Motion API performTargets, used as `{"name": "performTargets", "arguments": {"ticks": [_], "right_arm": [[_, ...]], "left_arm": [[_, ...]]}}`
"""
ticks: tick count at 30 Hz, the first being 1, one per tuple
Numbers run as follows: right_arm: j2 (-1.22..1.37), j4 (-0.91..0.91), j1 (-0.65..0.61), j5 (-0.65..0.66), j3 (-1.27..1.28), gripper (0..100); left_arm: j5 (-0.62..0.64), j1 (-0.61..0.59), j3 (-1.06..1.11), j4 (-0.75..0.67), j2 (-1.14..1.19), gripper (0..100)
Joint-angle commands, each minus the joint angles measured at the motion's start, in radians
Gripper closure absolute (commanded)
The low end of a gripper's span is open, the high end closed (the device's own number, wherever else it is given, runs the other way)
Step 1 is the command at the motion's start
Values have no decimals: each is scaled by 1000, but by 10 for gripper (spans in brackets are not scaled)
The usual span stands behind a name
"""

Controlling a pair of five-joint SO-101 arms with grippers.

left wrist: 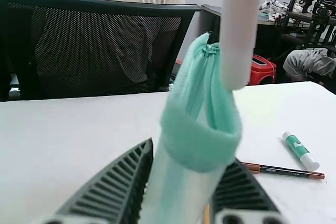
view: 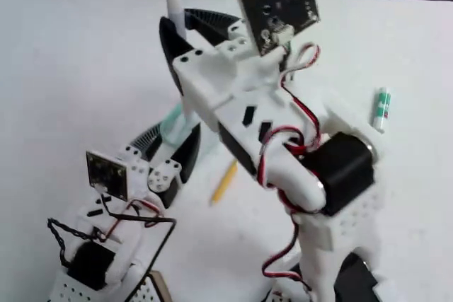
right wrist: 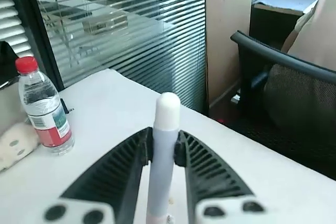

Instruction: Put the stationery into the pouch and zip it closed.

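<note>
A white table (view: 71, 68) stands before a black mesh chair (left wrist: 79, 51) and slatted window blinds (right wrist: 131, 19).

The high camera looks down on the table (view: 71, 68) from close above. Each wrist camera peers level along its jaws: left past the pouch (left wrist: 199, 129) at a chair (left wrist: 94, 40), right past a pen (right wrist: 163, 150) at blinds (right wrist: 131, 19). High and left views share the stick (view: 381, 107).

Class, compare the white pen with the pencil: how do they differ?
The white pen stands upright; the pencil lies flat on the table. The white pen is clamped in the right gripper; the pencil lies loose. The white pen is thicker than the pencil. Both are outside the pouch.
</note>
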Motion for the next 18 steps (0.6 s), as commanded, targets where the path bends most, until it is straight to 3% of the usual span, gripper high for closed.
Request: {"name": "performTargets", "arguments": {"ticks": [1,11,18], "right_arm": [[-12,-4,19,-5,35,981],[-8,-237,13,-8,103,981],[-16,-254,19,-8,245,981]], "left_arm": [[15,10,-2,12,2,842],[15,-30,3,-9,2,843],[15,-36,3,-14,2,844]]}}
